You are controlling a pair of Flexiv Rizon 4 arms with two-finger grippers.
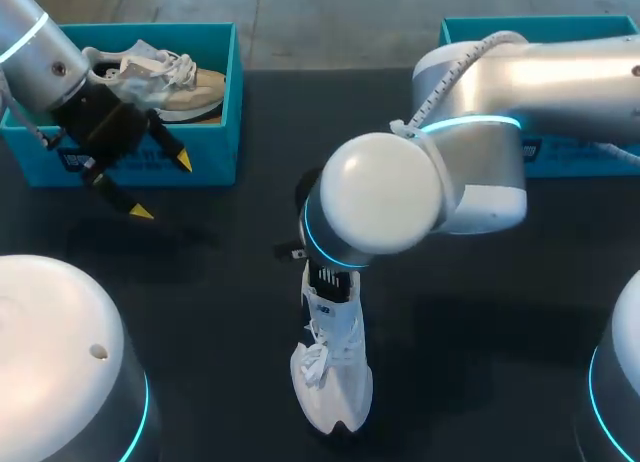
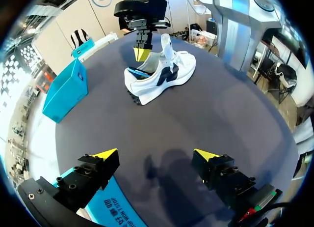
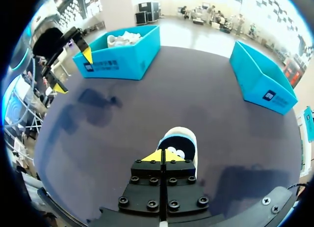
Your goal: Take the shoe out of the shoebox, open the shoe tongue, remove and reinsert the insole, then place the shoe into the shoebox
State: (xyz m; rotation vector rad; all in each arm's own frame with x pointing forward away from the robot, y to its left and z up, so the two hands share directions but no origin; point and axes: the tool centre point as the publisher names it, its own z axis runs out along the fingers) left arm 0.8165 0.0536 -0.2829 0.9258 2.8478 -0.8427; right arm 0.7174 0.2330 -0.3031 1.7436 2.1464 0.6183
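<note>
Two blue shoeboxes are seen at the far edge of the dark worktop (image 1: 200, 302): the left shoebox (image 1: 210, 154), in which a beige shoe (image 1: 185, 82) is lodged, and the right shoebox (image 1: 545, 27), partly hidden behind the right arm (image 1: 480, 132). The white shoe (image 1: 330, 377) is found outside both boxes, near the middle of the worktop and well apart from either. It is stood upright on its sole, with the toe turned toward the near edge. In the head view its heel end is covered by the right arm. The right pincer (image 3: 162, 156) is held directly over the shoe's opening, and its yellow tips are pressed together. Whether anything thin is caught between them cannot be told. From the left wrist view the tongue (image 2: 167, 44) is seen raised, just beside that pincer. The left pincer (image 1: 162, 186) is held above the worktop just in front of the left shoebox, far from the white shoe. Its fingers are spread wide and nothing is gripped between them.
</note>
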